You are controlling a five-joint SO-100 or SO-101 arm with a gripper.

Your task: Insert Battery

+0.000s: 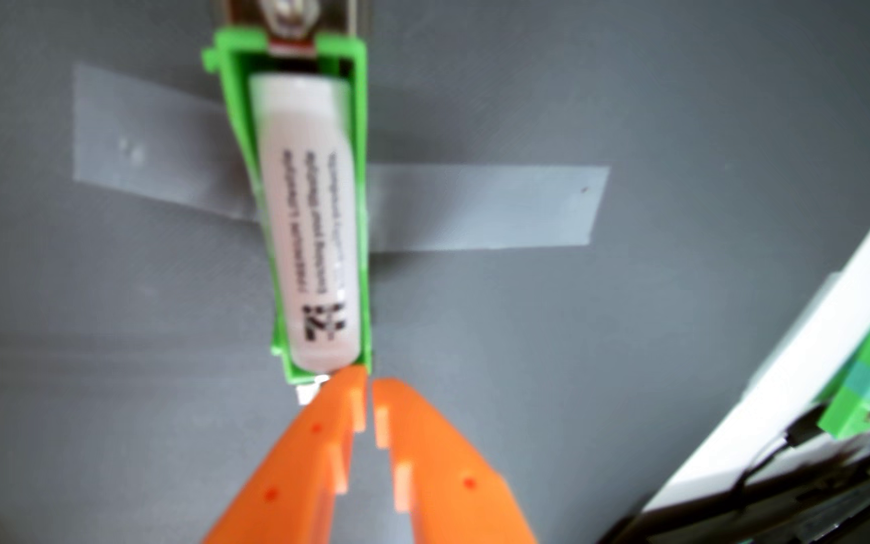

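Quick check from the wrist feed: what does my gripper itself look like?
The gripper has two bright orange plastic fingers that taper to narrow tips. Their inner faces are cut in stepped, tooth-like ridges, and small darker orange-red dots mark their flat sides. No cables or labels show on them.

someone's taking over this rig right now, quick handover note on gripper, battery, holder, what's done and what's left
Gripper: orange fingers nearly closed, holding nothing, tips at the near end of the green holder.
Battery: white cell lying lengthwise inside the holder, which is taped to the grey table.
Done: the battery looks in its slot.
Left: whether it is fully seated against the far metal contact cannot be told; check, press if needed, then back the arm away.
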